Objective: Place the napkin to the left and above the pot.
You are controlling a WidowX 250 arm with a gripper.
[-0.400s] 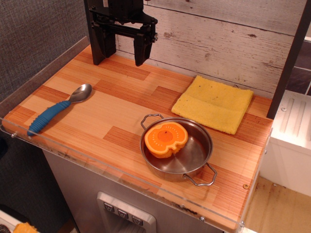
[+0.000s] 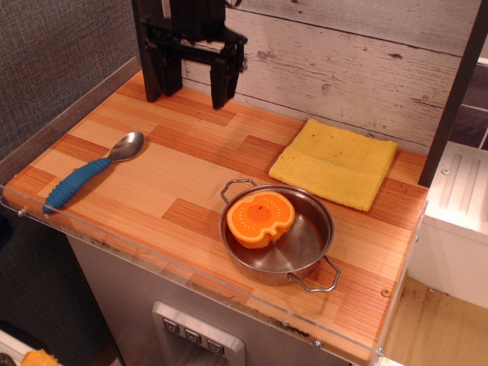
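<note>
While the napkin lies untouched, the arm hangs far from it.

Nearest, at five o'clock, the pot [image 2: 277, 235] holds an orange toy [image 2: 260, 218]; the spoon [image 2: 90, 172] lies at nine. Beyond the pot, at two o'clock, the napkin [image 2: 335, 162] rests flat, up and right of the pot, so it probably needs carrying leftward. Farthest, at eleven, the gripper [image 2: 188, 77] hovers with fingers spread, holding nothing.

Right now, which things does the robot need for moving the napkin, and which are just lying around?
For the job:
- napkin, yellow, beside the pot
- pot, steel
- gripper, fingers apart, holding nothing

Just lying about:
- spoon, blue handle
- orange toy inside the pot
</note>
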